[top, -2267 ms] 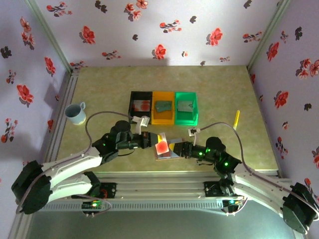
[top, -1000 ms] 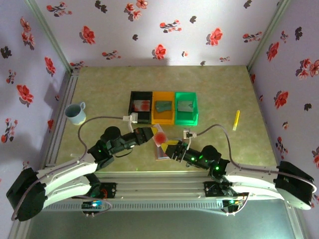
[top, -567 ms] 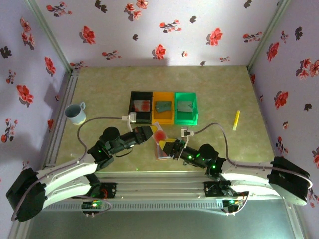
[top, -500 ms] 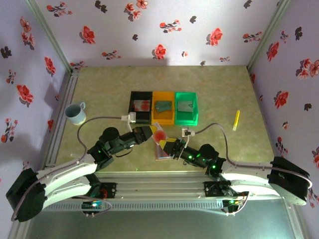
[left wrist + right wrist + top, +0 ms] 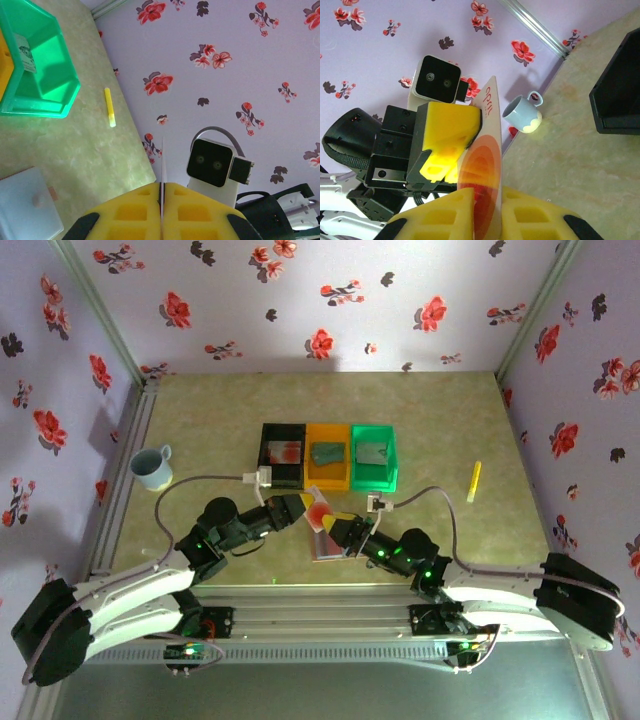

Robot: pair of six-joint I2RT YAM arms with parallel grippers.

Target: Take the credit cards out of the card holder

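One credit card (image 5: 318, 513), pale with red-orange rings, hangs above the table between both grippers. My left gripper (image 5: 305, 510) is shut on its upper part; in the left wrist view the card (image 5: 163, 160) shows edge-on between the yellow pads (image 5: 135, 210). My right gripper (image 5: 333, 528) is closing on the card's lower part (image 5: 487, 172), its pads not yet gripping it. The card holder (image 5: 328, 548) lies open on the table just below them, with its pale blue-grey inside (image 5: 22, 205) showing. Another red-blotched card lies in the black bin (image 5: 283, 452).
An orange bin (image 5: 328, 456) and a green bin (image 5: 374, 456) stand beside the black one, each with something in it. A pale blue cup (image 5: 152, 467) stands at the left, and a yellow marker (image 5: 474, 481) lies at the right. Flowered walls enclose the table.
My right gripper has moved up and left to the card and nearly closed its jaws round its lower part. My left gripper has kept the card almost still.
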